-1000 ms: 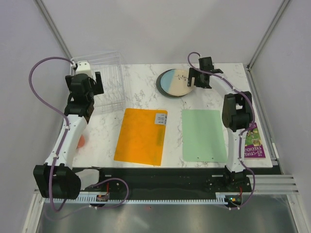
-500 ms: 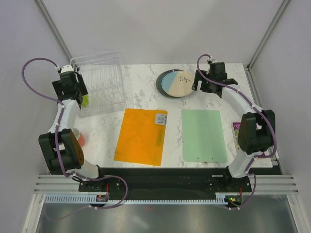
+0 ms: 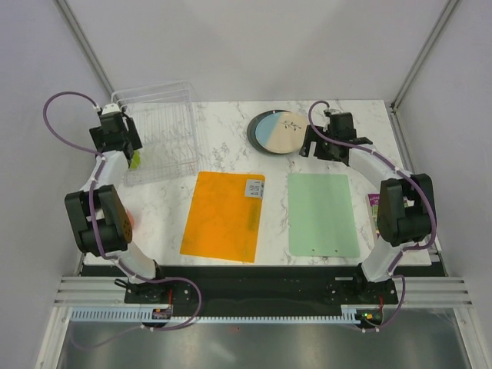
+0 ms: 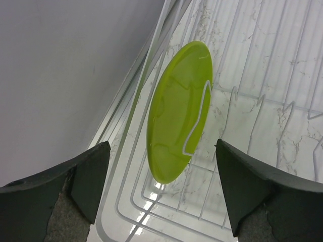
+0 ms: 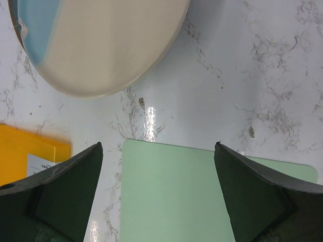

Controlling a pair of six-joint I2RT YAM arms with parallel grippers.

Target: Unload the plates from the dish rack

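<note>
A lime green plate (image 4: 179, 113) stands on edge in the white wire dish rack (image 3: 163, 134), at its left side; it also shows in the top view (image 3: 135, 159). My left gripper (image 4: 161, 201) is open and hovers just above the plate, jaws on either side of it, not touching. A stack of plates (image 3: 277, 131), cream and pale blue on top, lies on the table at the back; its cream top plate shows in the right wrist view (image 5: 101, 45). My right gripper (image 5: 159, 201) is open and empty, beside the stack, just behind the green mat (image 5: 202, 196).
An orange mat (image 3: 224, 215) and a pale green mat (image 3: 323, 214) lie flat on the marble table (image 3: 231, 154). A purple booklet (image 3: 400, 227) lies at the right edge. An orange object (image 3: 129, 221) sits by the left arm. Walls close in left and right.
The left arm came down at the rack's left side, over the lime plate. The right gripper moved off the stack towards the green mat.
</note>
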